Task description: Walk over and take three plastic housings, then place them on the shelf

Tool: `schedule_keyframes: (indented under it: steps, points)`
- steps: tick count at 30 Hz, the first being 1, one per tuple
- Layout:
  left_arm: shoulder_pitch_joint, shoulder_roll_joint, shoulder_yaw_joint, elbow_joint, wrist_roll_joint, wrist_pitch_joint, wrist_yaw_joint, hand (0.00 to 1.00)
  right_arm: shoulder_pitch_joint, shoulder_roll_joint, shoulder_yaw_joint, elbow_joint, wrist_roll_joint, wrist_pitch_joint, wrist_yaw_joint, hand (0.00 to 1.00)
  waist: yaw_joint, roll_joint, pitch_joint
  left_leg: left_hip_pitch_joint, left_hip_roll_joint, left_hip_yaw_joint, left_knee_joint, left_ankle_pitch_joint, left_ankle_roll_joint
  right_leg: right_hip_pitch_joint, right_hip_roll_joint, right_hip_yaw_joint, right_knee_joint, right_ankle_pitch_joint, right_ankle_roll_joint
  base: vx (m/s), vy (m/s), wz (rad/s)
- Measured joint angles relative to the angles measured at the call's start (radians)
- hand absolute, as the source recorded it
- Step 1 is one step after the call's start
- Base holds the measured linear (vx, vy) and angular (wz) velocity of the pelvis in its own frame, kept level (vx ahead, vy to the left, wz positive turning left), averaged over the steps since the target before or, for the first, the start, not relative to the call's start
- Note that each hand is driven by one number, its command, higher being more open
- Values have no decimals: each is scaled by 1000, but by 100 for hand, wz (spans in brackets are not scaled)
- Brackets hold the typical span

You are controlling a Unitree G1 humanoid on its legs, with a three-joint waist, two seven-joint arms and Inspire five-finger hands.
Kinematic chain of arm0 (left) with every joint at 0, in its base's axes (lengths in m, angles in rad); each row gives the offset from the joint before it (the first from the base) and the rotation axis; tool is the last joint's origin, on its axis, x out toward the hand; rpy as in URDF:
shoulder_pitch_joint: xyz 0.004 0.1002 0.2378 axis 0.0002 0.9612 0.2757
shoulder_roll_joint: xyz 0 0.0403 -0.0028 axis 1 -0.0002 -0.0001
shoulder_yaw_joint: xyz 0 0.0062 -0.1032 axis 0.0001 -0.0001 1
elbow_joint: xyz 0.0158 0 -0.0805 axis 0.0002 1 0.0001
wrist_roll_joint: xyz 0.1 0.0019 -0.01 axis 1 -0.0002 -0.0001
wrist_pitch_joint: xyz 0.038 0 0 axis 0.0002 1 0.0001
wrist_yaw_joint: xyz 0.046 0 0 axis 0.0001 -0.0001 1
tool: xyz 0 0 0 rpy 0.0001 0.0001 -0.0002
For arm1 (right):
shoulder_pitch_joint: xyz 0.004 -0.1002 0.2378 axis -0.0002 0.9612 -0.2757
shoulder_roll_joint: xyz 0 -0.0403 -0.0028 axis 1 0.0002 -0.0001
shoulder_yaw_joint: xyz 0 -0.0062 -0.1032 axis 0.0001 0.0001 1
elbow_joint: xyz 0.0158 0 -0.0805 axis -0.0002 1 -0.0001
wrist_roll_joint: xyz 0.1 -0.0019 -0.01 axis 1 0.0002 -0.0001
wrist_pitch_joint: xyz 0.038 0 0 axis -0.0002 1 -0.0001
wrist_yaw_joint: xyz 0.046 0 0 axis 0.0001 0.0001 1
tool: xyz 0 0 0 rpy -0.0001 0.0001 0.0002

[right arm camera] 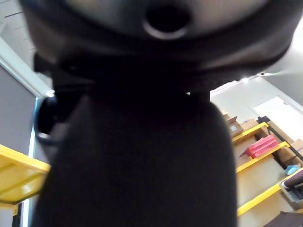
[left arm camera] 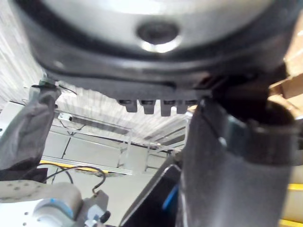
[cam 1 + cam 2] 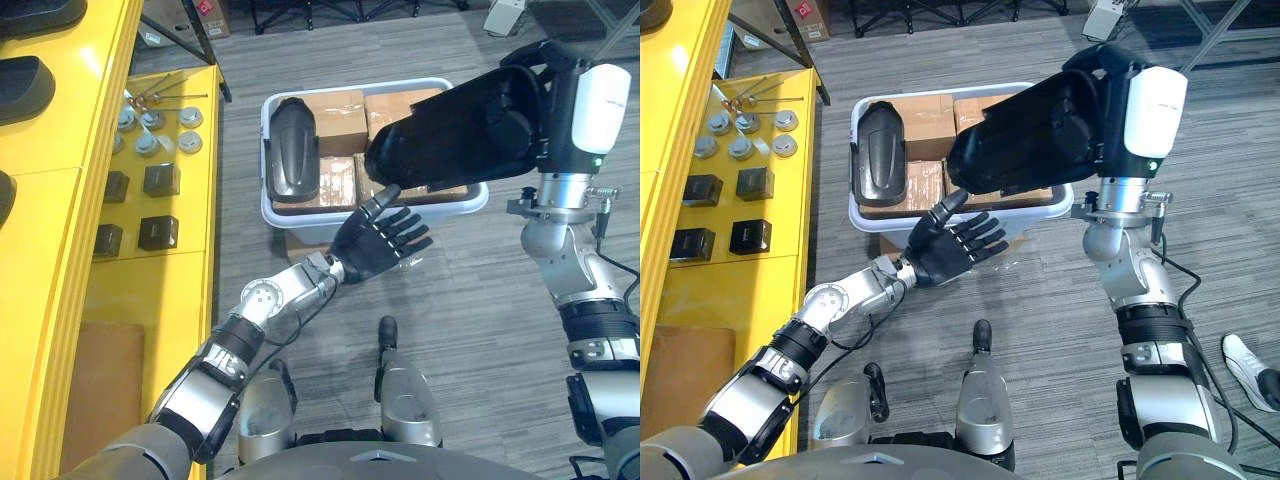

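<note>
Grey striped carpet [image 3: 480,300] covers the floor, and a yellow shelf [image 3: 60,250] runs along the robot's left, carrying small black boxes [image 3: 160,180] and round metal parts [image 3: 150,130]. Straight ahead on the floor stands a pale plastic bin [image 3: 270,215] packed with cardboard boxes [image 3: 340,110]. A second housing [image 3: 295,150] lies on top of those boxes at the bin's left side, its long axis pointing away from the robot. The right hand [image 3: 560,85] is raised to the right of the bin and, as far as the head views show, its fingers are curled round the upper end of a large black plastic housing [image 3: 450,130]. That housing slants from the right hand down toward the robot's left, and its free end hangs over the boxes in the middle of the bin. The left hand [image 3: 375,240] sits just beneath that free end, palm up, with its fingers spread wide and holding nothing. Whether its thumb touches the housing cannot be told. The coming move likely turns on this: the housing's low end points at the open left hand, which is the hand nearer the shelf. A handover or a two-handed carry to the left looks most natural, with the long part kept level so it does not swing into the bin.
</note>
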Motion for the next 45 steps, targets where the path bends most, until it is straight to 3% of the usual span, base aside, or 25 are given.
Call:
schedule_keyframes:
  steps: [2,11,14,21,25,30,36,45]
  points:
    - [18,-6,-24,-2,0,15,8,100,37,21,8,-27,-5,-23,-11,0,2,0,-32,5,0,0,-12,1,-2,1,2,0,-2,1,0,81,-1,1]
    - [60,-15,-86,-20,-5,22,72,100,101,79,57,-142,-40,-129,-34,0,5,-6,-74,54,-3,11,-46,1,-3,39,3,1,-21,0,0,41,5,-2]
    - [89,-17,-105,-45,-10,-21,102,100,129,119,63,-169,-39,-145,-34,0,2,-16,-92,54,-3,14,-49,1,-3,39,3,1,-36,0,1,3,-2,-5]
    - [137,-47,-131,-55,-44,-182,127,100,210,179,66,-202,-14,-149,-32,0,3,-21,-122,61,-6,11,-65,4,-6,43,2,-1,-37,0,0,8,0,1]
    - [155,-51,-131,-57,-49,-225,129,100,235,223,65,-203,11,-149,-37,0,5,-23,-128,70,-7,11,-74,5,-7,48,2,-1,-37,0,1,0,0,0]
    - [188,-56,-131,-59,-86,-239,129,100,266,263,66,-203,23,-149,-41,0,9,-28,-133,72,-8,11,-79,7,-7,48,1,-1,-37,-1,1,0,0,0]
    - [212,-55,-124,-59,-123,-299,130,100,326,287,69,-202,33,-176,-68,0,28,-36,-139,74,-9,11,-80,8,-7,49,0,-2,-38,-2,2,0,0,0]
    - [218,-55,-88,-71,-130,-297,133,100,345,322,86,-198,40,-175,-153,0,30,-46,-148,77,-17,9,-84,10,-5,52,-7,-5,-38,-3,5,0,0,0]
